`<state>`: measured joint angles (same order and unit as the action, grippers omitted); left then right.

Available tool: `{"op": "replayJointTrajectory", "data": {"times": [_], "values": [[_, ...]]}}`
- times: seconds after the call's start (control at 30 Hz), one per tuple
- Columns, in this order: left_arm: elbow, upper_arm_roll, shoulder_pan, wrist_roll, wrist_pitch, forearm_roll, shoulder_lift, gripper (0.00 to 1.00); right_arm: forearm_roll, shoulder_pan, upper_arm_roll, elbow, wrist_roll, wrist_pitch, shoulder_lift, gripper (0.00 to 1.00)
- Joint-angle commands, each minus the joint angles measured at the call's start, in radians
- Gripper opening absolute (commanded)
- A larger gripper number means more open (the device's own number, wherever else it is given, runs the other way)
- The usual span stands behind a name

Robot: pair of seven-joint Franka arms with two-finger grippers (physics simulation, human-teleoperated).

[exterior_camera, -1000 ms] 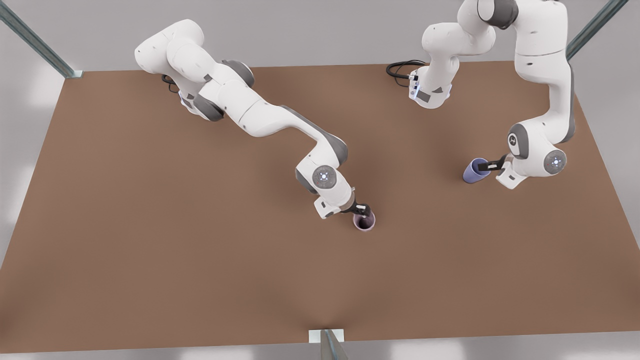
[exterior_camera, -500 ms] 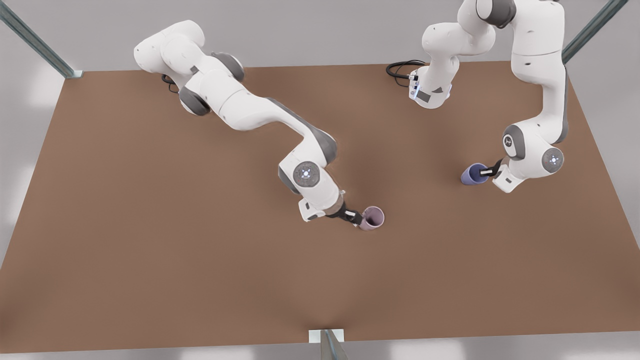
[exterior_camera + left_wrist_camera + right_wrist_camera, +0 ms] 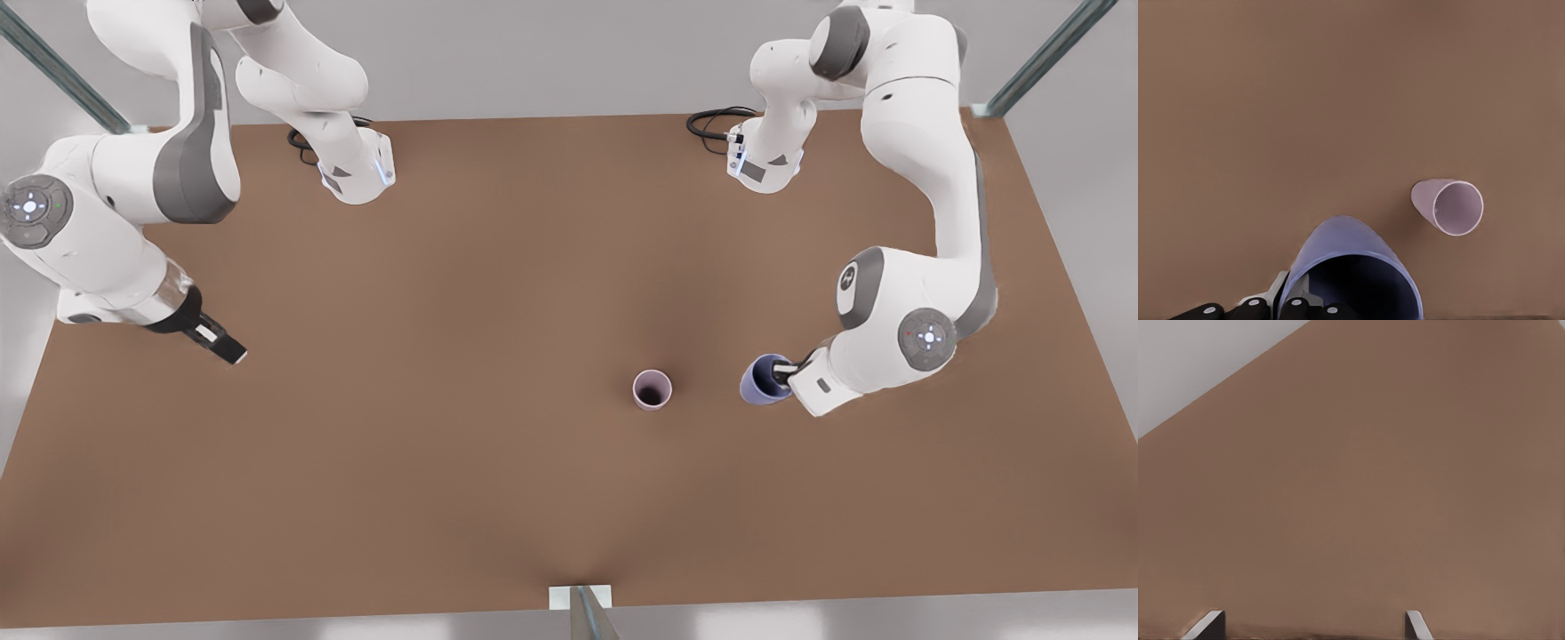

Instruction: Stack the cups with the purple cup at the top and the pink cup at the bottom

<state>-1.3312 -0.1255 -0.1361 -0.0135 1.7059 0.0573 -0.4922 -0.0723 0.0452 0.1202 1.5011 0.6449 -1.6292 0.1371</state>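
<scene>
Lavender fills the near edge of my left wrist view: the purple cup [image 3: 1351,267] sits clamped in my left gripper [image 3: 782,373], one finger inside the rim and the other outside the wall, so the grip is on the lip and the tapered base stays free to go into another cup. I hold it tipped, mouth turned partly toward my wrist camera, with the brown table [image 3: 444,311] beneath it; whether its base is clear of the wood I cannot tell. The pink cup [image 3: 652,389] stands upright on its base, mouth open upward, near my left gripper and ahead of it, apart from the purple cup with bare table between them. It stands there as the bottom of the stack, which is why nothing grips it. My right gripper [image 3: 227,349] waits well away from both cups, off toward the front view's left, high above the table; in its own wrist view the two fingertips [image 3: 1208,623] stand wide apart with nothing between them. The stacking itself is not yet done. As I judge it, the next move calls for bringing the purple cup above the pink one and righting it so the narrow base goes into the open mouth; a tilted entry could catch the pink rim and tip that cup over.
</scene>
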Motion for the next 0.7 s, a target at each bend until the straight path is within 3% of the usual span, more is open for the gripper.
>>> {"op": "replayJointTrajectory", "data": {"times": [0.0, 0.1, 0.2, 0.37, 0.5, 0.67], "values": [[0.023, -0.010, -0.037, -0.457, -0.074, 0.006, -0.014, 0.21, -0.020, -0.036, -0.001, 0.019, -0.930, 0.003, 0.003, 1.00], [0.035, -0.017, -0.076, -0.470, -0.003, 0.007, -0.049, 0.21, -0.021, -0.024, -0.004, 0.004, -1.239, -0.084, 0.026, 1.00], [0.056, -0.043, -0.105, -0.513, 0.049, 0.006, -0.101, 0.21, -0.023, -0.025, -0.005, -0.009, -1.262, -0.087, 0.042, 1.00], [0.043, -0.045, -0.106, -0.514, 0.095, 0.009, -0.132, 0.21, -0.017, 0.007, -0.008, -0.012, -1.559, -0.116, 0.072, 1.00], [0.035, -0.060, -0.108, -0.516, 0.107, 0.033, -0.144, 0.21, -0.015, 0.002, -0.008, -0.021, -0.840, -0.035, 0.062, 1.00], [0.027, -0.060, -0.112, -0.516, 0.130, 0.081, -0.146, 0.21, -0.012, -0.005, -0.005, -0.022, -0.715, -0.015, 0.064, 1.00]]}}
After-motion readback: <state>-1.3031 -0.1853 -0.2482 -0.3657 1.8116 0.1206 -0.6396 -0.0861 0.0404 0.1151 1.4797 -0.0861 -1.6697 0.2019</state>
